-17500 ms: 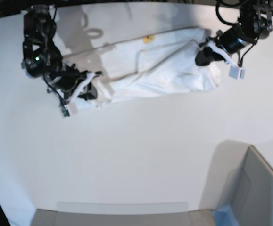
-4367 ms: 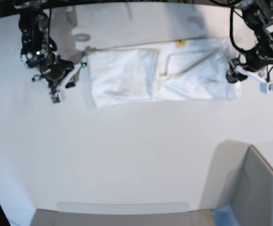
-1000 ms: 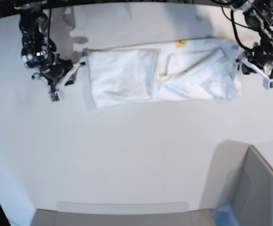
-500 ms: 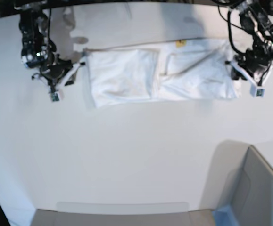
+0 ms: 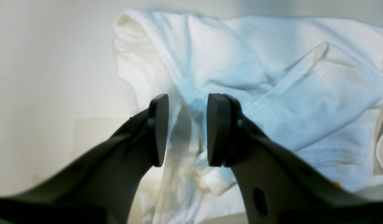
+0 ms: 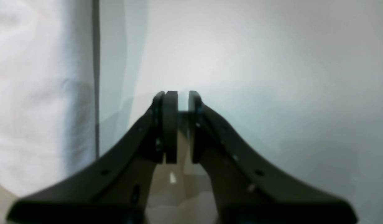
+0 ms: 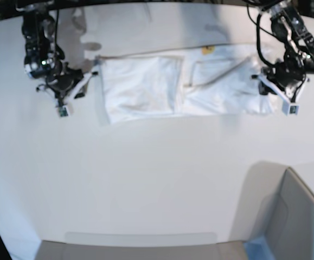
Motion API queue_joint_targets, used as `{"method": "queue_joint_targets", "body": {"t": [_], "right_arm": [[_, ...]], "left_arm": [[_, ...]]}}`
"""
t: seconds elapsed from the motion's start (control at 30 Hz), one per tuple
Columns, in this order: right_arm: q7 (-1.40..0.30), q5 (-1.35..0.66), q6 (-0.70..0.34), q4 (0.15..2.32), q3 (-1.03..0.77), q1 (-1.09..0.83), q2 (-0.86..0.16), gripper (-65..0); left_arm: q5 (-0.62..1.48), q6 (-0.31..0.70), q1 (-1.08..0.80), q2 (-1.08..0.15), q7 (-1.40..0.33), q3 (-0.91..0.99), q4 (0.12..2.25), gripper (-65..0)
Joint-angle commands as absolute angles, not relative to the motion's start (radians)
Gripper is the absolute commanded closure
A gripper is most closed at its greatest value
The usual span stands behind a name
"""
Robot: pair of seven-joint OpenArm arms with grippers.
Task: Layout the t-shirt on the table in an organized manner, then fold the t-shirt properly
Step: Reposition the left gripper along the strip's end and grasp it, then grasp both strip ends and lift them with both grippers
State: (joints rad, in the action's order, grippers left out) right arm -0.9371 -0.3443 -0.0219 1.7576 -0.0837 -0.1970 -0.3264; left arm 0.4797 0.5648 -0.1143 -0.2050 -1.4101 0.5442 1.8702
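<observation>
Base view showed the t-shirt lying as a long folded band across the far part of the tabletop, one arm at each end, placed so both ends could be lifted together. The left gripper hung with its jaws parted over the rumpled edge of the cloth, gripping nothing, probably lined up to pinch that end for the next fold. The right gripper sat just beside the shirt's other edge over bare tabletop, jaws nearly closed with a narrow gap and nothing between them.
</observation>
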Motion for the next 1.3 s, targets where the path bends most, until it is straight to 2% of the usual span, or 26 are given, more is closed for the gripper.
{"method": "queue_joint_targets", "body": {"t": [0.0, 0.4, 0.6, 0.77, 0.83, 0.9, 0.97, 1.0, 1.1, 1.27], "right_arm": [[-0.921, -0.351, -0.021, 1.770, -0.087, -0.188, -0.338, -6.5], [-0.924, -0.325, -0.021, 1.770, -0.087, -0.189, -0.340, -6.5], [-0.924, -0.209, -0.022, 1.770, -0.084, -0.188, -0.331, -6.5], [-0.924, -0.205, -0.022, 1.770, -0.084, -0.188, -0.331, -6.5], [-0.924, -0.209, -0.022, 1.770, -0.084, -0.188, -0.331, -6.5], [-0.924, -0.209, -0.022, 1.770, -0.084, -0.188, -0.331, -6.5], [-0.924, -0.209, -0.022, 1.773, -0.084, -0.186, -0.331, -6.5], [-0.924, -0.211, -0.022, 1.773, -0.084, -0.186, -0.331, -6.5], [-0.924, -0.211, -0.022, 1.776, -0.084, -0.188, -0.331, -6.5], [-0.924, -0.211, -0.022, 1.778, -0.084, -0.188, -0.331, -6.5]], "left_arm": [[0.489, 0.562, -0.107, -0.220, -1.396, 0.550, 1.883, -21.2], [0.489, 0.561, -0.110, -0.229, -1.333, 0.628, 1.675, -21.2], [0.492, 0.561, -0.110, -0.232, -1.307, 0.622, 1.612, -21.2], [0.495, 0.568, -0.104, -0.237, -1.291, 0.618, 1.520, -20.9], [0.496, 0.602, -0.107, -0.240, -1.250, 0.564, 1.480, -20.6], [0.495, 0.688, -0.110, -0.260, -1.208, 0.501, 1.455, -16.5], [0.493, 0.698, -0.110, -0.260, -1.205, 0.466, 1.426, -6.8], [0.490, 0.698, -0.108, -0.260, -1.208, 0.464, 1.405, 0.0], [0.493, 0.698, -0.104, -0.265, -1.204, 0.466, 1.328, 0.0], [0.492, 0.698, -0.105, -0.265, -1.225, 0.561, 1.382, 0.0]]}}
